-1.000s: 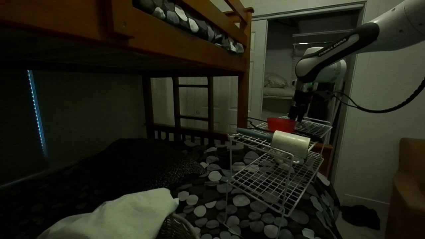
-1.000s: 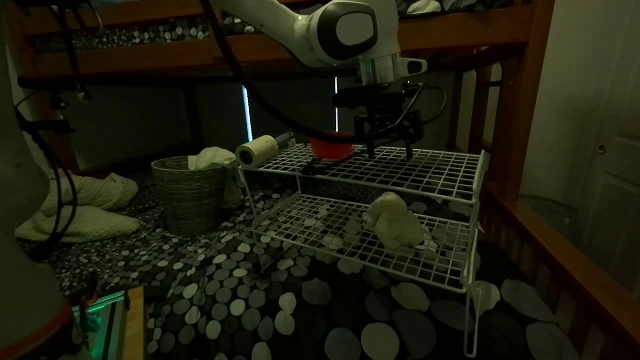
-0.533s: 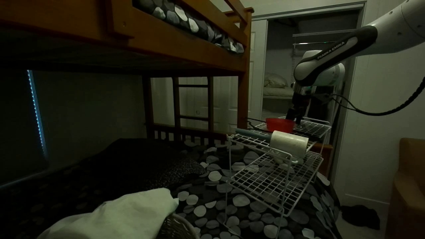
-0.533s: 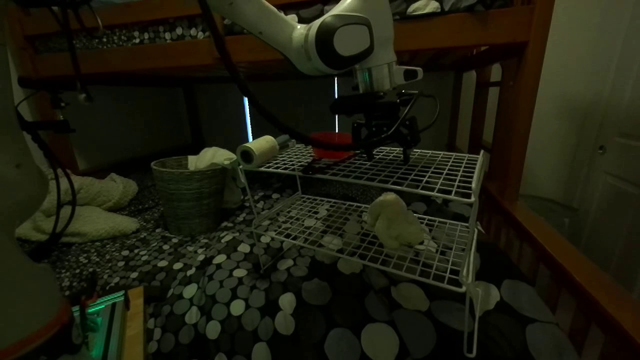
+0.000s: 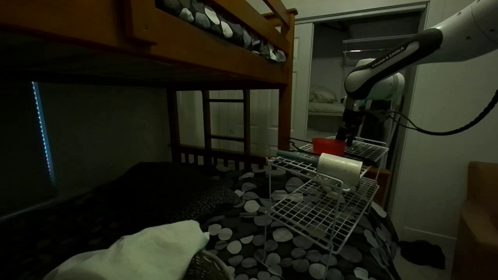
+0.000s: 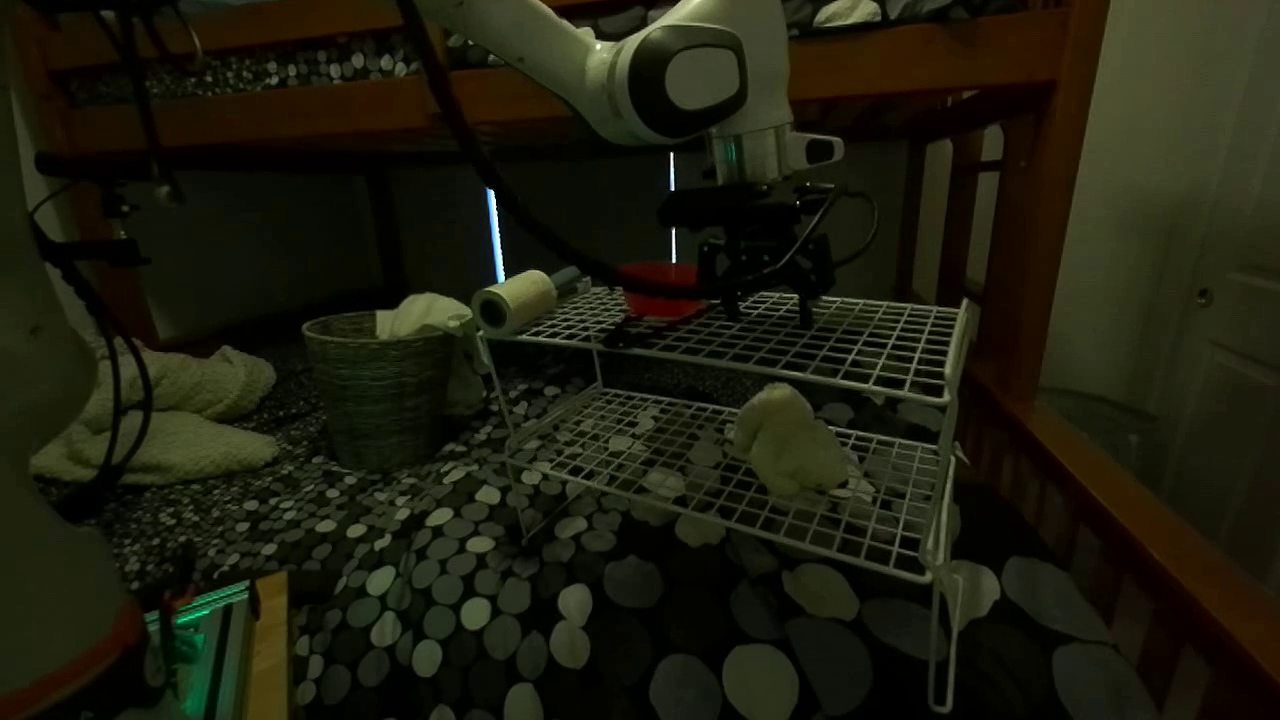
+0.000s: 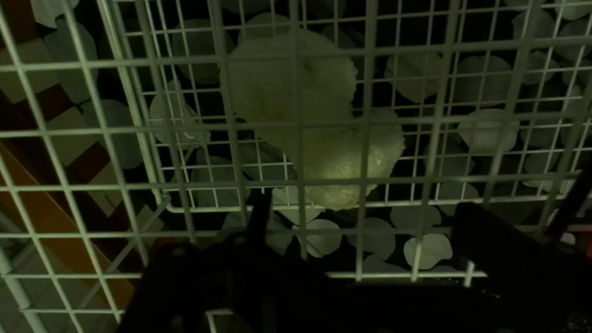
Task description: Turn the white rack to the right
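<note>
The white rack (image 6: pixel 850 345) is a two-tier white wire frame standing on the patterned bed. It shows in both exterior views, with its lower shelf (image 5: pixel 307 214) below, and its grid (image 7: pixel 296 125) fills the wrist view. My black gripper (image 6: pixel 770 314) points down at the middle of the top shelf, just beside the red bowl in an exterior view (image 5: pixel 344 142). Its fingers are spread apart with nothing held between them in the wrist view (image 7: pixel 364 203). The fingertips are at the grid's level; I cannot tell whether they touch it or pass through it.
On the top shelf are a red bowl (image 5: pixel 328 146) and a lint roller (image 6: pixel 515 303). A fluffy pale toy (image 6: pixel 788 445) sits on the lower shelf. A wicker basket (image 6: pixel 375 395) stands beside the rack. A wooden bed rail (image 6: pixel 1130 520) runs along one side, with the upper bunk (image 6: pixel 930 60) above.
My gripper has come down slightly and drifted a little left in an exterior view. The rack's top shelf has shifted by a barely visible amount. The gripper stays open.
</note>
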